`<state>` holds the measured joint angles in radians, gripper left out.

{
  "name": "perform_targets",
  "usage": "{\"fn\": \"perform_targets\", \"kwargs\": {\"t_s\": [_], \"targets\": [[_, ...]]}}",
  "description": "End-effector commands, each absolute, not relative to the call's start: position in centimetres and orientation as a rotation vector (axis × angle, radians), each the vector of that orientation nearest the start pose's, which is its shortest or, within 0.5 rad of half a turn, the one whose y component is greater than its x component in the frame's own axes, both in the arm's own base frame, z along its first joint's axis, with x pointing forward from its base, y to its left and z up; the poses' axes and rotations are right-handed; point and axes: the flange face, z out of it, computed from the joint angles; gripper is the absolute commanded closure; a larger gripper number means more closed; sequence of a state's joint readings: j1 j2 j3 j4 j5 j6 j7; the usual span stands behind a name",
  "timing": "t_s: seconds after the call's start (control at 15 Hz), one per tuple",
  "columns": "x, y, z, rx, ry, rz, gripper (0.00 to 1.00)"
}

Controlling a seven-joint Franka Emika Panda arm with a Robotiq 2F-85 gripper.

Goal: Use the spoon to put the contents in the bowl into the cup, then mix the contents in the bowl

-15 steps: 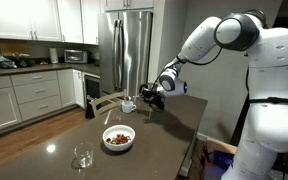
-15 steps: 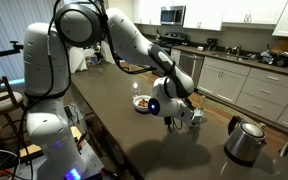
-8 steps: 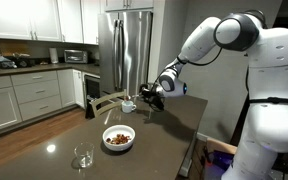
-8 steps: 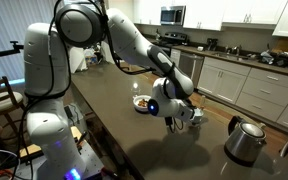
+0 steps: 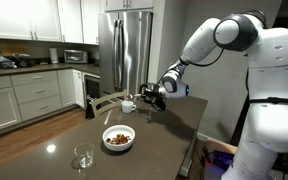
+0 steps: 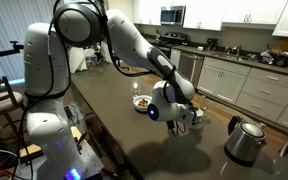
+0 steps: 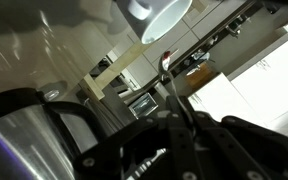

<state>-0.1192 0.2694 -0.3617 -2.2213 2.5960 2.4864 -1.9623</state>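
Note:
The white bowl [image 5: 118, 139] holds a heap of brown and reddish contents [image 5: 117, 136] on the dark counter; it also shows in an exterior view [image 6: 142, 101]. The small white cup [image 5: 128, 105] stands farther back, next to my gripper [image 5: 149, 98]. In an exterior view the cup [image 6: 196, 116] is right beside the gripper [image 6: 180, 119]. In the wrist view the gripper [image 7: 174, 125] is shut on the thin spoon [image 7: 167, 80], which points toward the cup [image 7: 156, 15]. The spoon is too small to make out in the exterior views.
A clear glass [image 5: 82, 157] stands near the counter's front edge. A metal kettle [image 6: 246, 140] sits close to the cup and fills the left of the wrist view [image 7: 29, 135]. Kitchen cabinets and a steel fridge [image 5: 129, 50] stand behind.
The gripper has shifted very slightly beside the cup, still holding the spoon. The bowl, cup and glass have not moved.

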Motion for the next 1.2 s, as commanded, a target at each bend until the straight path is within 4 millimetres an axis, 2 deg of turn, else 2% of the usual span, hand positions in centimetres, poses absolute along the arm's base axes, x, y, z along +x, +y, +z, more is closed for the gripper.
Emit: {"fn": "perform_targets", "kwargs": {"t_s": [0.0, 0.47, 1.13], "targets": [[47.2, -25.1, 25.3, -2.106, 1.002, -1.59, 0.97], [47.0, -24.1, 24.5, -2.092, 0.973, -1.581, 0.97], [47.4, -23.4, 24.3, -2.018, 0.813, -1.696, 0.97]]}}
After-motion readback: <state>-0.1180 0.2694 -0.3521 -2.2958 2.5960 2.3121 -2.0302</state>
